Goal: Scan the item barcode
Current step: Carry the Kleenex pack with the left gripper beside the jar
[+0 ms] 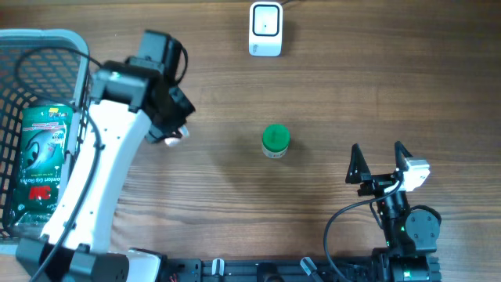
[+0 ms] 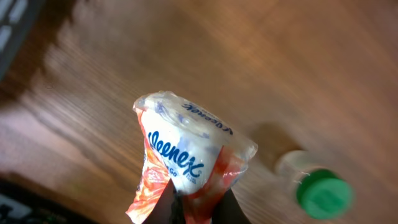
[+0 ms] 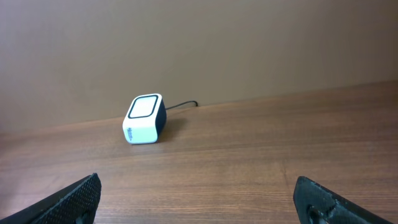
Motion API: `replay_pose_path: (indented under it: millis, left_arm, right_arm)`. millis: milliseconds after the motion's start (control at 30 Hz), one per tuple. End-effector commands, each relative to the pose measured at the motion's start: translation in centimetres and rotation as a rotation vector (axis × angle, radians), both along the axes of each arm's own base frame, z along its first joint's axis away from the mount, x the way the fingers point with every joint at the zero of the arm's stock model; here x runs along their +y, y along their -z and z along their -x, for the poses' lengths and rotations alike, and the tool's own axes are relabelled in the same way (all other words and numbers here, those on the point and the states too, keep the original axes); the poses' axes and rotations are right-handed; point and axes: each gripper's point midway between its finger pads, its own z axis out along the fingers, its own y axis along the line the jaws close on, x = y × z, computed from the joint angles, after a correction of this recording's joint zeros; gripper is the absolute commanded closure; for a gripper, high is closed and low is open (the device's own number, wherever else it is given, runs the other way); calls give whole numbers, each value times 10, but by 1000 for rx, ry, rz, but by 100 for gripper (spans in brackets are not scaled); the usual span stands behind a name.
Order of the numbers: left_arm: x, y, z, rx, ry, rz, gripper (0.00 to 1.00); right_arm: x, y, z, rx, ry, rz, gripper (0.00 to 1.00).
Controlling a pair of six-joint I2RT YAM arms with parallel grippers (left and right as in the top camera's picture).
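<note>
Left of the scanner (image 1: pixel 265 29), clenched on a tissue pack (image 2: pixel 186 158) with the left gripper (image 2: pixel 196 208); spread empty with the right gripper (image 1: pixel 380 163). Picked up, apparently; not yet scanned.

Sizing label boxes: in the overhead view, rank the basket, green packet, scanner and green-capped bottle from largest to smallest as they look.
1. basket, though partly cut off at the edge.
2. green packet.
3. scanner.
4. green-capped bottle, seen from above, only slightly smaller than the scanner.
</note>
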Motion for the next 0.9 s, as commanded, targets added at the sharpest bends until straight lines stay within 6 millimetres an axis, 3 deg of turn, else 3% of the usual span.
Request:
replay_pose_path:
  millis: [0,133,267,400,567,733,867]
  left_arm:
    - [4,37,12,65,-41,-23,96]
    - [-13,78,20,104,-11,40,96]
    - [-16,95,30,130,-58,46,96]
    - [-20,97,33,140,-60,52,96]
    - [-31,98,29,114,-225,83,96]
    - [-75,103,8,-19,-154,130,96]
    - [-84,120,1,-72,-244,55,96]
  right_arm:
    - [-1,0,0,-3,7,11,0]
    - [-1,0,0,-3,7,11,0]
    - [-1,0,0,-3,7,11,0]
    - [-1,0,0,-3,7,11,0]
    - [-1,0,0,-3,7,11,0]
    - [-1,0,0,-3,8,11,0]
    - [-1,0,0,-3,7,11,0]
